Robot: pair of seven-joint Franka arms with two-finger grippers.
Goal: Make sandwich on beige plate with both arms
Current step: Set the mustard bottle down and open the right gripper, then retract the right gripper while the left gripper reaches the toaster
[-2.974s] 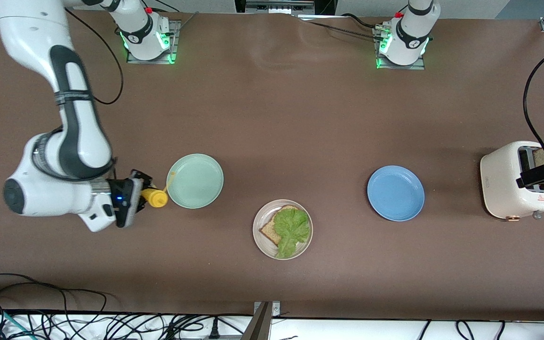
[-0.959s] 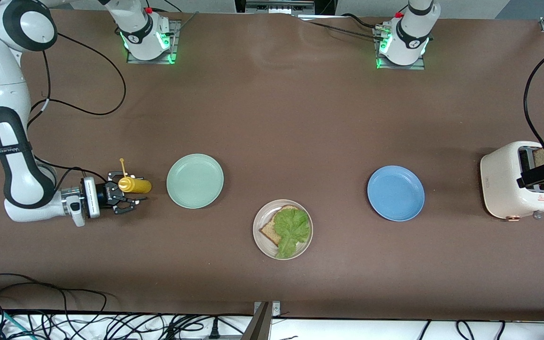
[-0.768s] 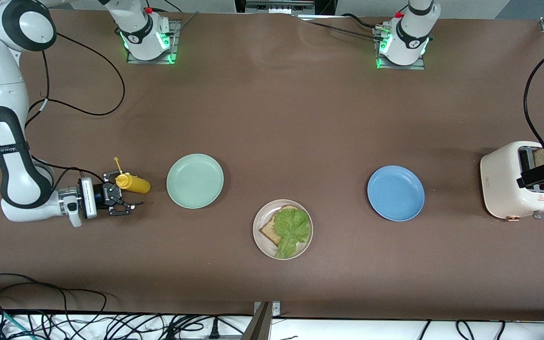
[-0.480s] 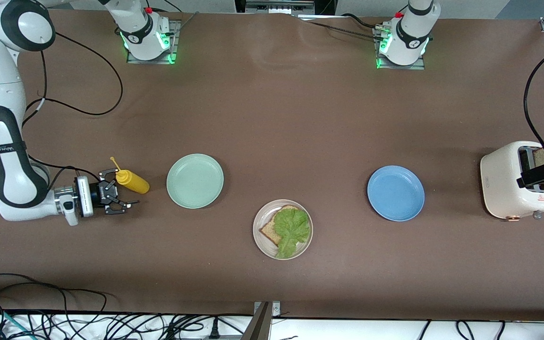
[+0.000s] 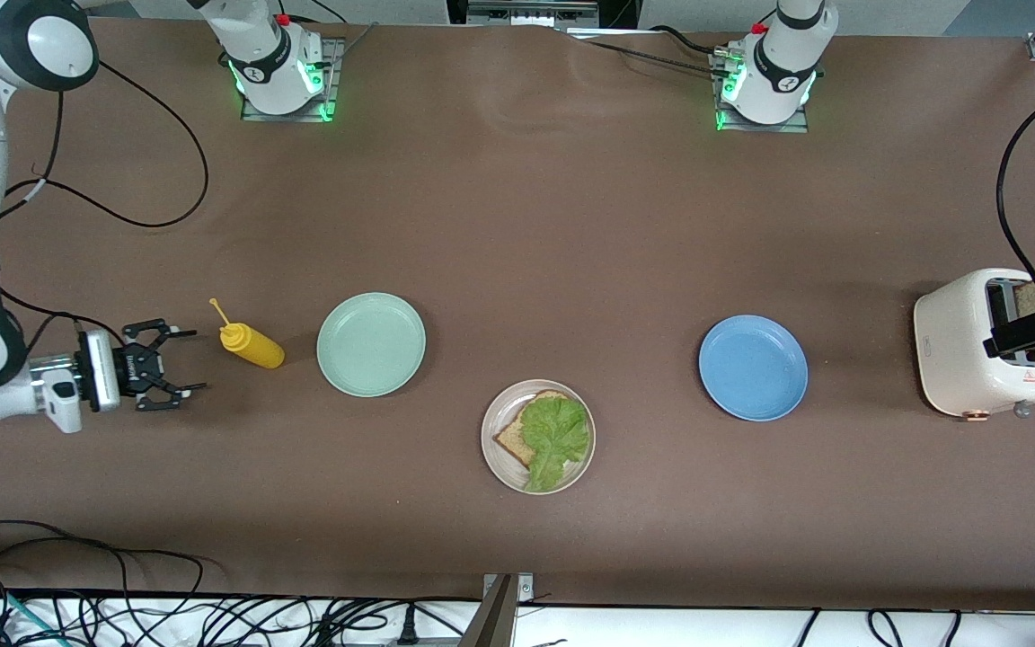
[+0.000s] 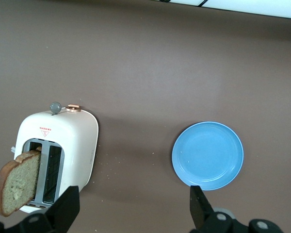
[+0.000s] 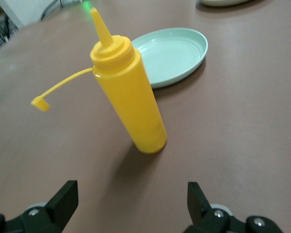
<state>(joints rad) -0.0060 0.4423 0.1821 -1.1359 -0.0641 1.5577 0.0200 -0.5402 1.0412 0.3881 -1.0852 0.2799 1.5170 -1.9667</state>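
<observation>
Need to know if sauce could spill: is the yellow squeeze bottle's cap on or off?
Off. The yellow squeeze bottle stands upright on the table, its nozzle bare, the small cap dangling beside it on its tether.

table (image 5: pixel 571 225): brown cover, wrinkled near top edge | cables (image 5: pixel 122 611): black tangle along white front edge
</observation>
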